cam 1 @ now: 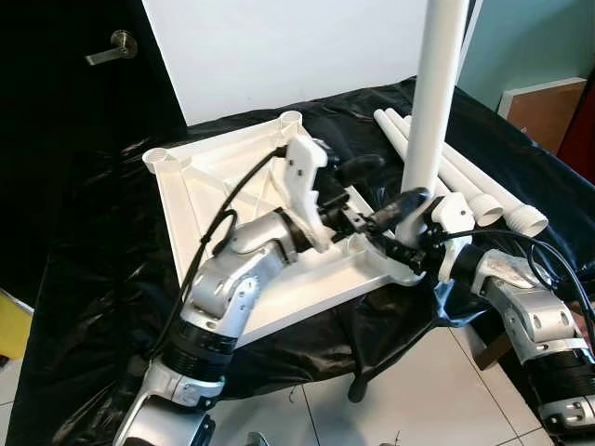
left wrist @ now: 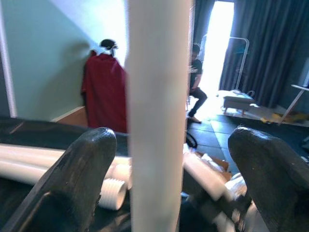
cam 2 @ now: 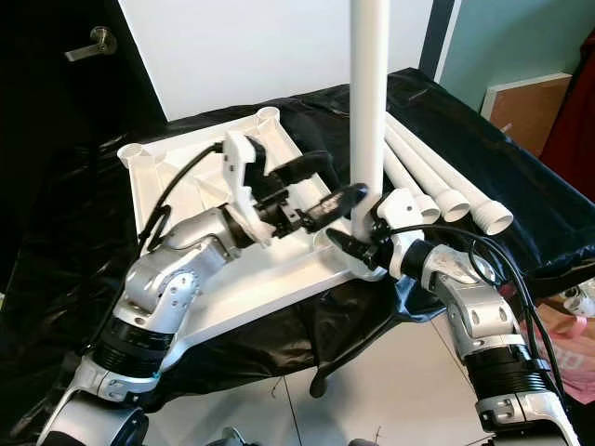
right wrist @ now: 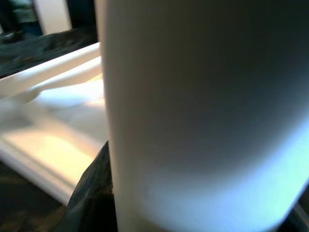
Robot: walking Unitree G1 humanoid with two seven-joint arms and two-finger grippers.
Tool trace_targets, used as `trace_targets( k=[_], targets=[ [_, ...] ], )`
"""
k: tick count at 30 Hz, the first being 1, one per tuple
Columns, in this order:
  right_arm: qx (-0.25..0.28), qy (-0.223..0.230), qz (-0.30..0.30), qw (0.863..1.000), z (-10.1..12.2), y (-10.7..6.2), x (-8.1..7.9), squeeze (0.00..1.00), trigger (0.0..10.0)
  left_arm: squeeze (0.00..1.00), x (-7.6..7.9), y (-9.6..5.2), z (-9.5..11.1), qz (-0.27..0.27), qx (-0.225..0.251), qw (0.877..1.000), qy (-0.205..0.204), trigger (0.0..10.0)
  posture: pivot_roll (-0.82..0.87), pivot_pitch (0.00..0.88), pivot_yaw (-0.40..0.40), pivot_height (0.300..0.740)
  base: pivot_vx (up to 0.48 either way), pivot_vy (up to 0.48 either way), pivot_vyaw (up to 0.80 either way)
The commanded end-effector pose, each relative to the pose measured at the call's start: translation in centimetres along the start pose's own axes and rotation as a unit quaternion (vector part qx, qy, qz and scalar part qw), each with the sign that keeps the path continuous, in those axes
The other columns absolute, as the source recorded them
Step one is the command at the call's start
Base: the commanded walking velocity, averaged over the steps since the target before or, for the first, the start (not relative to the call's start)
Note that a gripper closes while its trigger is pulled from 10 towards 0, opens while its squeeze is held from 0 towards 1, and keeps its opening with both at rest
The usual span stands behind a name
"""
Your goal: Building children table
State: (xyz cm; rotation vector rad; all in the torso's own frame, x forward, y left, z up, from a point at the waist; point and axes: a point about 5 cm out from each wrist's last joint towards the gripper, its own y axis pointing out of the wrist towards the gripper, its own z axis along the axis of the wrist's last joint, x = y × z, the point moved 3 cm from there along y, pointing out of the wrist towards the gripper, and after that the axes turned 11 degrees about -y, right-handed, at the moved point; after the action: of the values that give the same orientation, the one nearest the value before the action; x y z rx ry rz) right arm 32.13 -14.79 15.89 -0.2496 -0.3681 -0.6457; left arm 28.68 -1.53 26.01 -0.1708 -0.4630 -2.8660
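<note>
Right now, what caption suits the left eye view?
The right pincer steadies an upright white table leg on the overturned tabletop.

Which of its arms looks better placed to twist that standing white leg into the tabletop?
Probably the right: the right gripper clasps the upright leg near the tabletop corner, while the left gripper is open around it.

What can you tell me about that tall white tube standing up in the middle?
The tall white tube is a smooth, round leg that looks like plastic. It stands upright, its foot at the near right corner of the upside-down white tabletop. The right pincer grips it near the base; the left pincer has open fingers on either side of it. Its top runs out of view.
</note>
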Motion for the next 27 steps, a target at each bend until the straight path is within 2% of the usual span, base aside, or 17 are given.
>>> trace_targets(
  k=[1,5,7,8,12,14,15,16,17,27],
  targets=[
    [0.005,-0.005,0.018,1.0,0.5,0.3,-0.1,0.0,10.0,0.0,2.1,0.2,0.0,-0.115,-0.024,0.993,0.004,10.0,-0.13,0.0,0.034,0.74,0.0,0.0,0.0],
    [0.005,-0.007,0.03,1.0,0.7,0.4,-0.2,0.0,10.0,0.0,2.2,0.5,0.1,-0.121,-0.025,0.992,0.008,10.0,-0.13,0.0,0.035,0.74,0.0,0.0,0.0],
    [0.006,-0.012,0.075,0.997,1.1,0.6,-1.2,0.0,10.0,0.0,2.0,1.3,0.6,-0.122,-0.026,0.992,0.01,10.0,-0.13,0.0,0.037,0.74,0.0,0.0,0.0],
    [0.006,-0.012,0.075,0.997,1.1,0.6,-1.2,0.0,10.0,0.0,2.0,1.3,0.6,-0.122,-0.026,0.992,0.01,10.0,-0.13,0.0,0.037,0.74,0.0,0.0,0.0],
    [0.005,-0.014,0.108,0.994,1.3,0.6,-1.9,0.0,10.0,0.0,1.8,1.9,1.3,-0.121,-0.029,0.992,-0.007,10.0,-0.12,0.0,0.041,0.74,0.0,0.0,0.0],
    [0.003,-0.014,0.117,0.993,1.3,0.6,-2.1,0.0,10.0,0.0,1.2,2.2,1.8,-0.104,-0.025,0.994,-0.034,10.0,-0.13,0.0,0.043,0.74,0.0,0.0,0.0],
    [0.003,-0.014,0.117,0.993,1.3,0.6,-2.1,0.0,10.0,0.0,1.2,2.2,1.8,-0.104,-0.025,0.994,-0.034,10.0,-0.13,0.0,0.043,0.74,0.0,0.0,0.0],
    [0.002,-0.014,0.12,0.993,1.3,0.6,-2.1,0.0,10.0,0.0,1.1,2.3,2.1,-0.101,-0.019,0.994,-0.048,9.7,-0.13,0.0,0.044,0.74,0.0,0.0,0.0],
    [0.002,-0.015,0.121,0.993,1.3,0.6,-2.2,0.0,10.0,0.0,1.1,2.3,2.3,-0.101,-0.015,0.993,-0.056,0.0,-0.13,0.0,0.044,0.74,0.0,0.0,0.0],
    [0.004,-0.012,0.123,0.992,1.6,0.4,-2.2,0.0,10.0,0.0,1.1,1.7,2.7,-0.099,-0.021,0.994,-0.036,0.0,-0.13,0.0,0.047,0.74,0.0,0.0,0.0]
  ],
)
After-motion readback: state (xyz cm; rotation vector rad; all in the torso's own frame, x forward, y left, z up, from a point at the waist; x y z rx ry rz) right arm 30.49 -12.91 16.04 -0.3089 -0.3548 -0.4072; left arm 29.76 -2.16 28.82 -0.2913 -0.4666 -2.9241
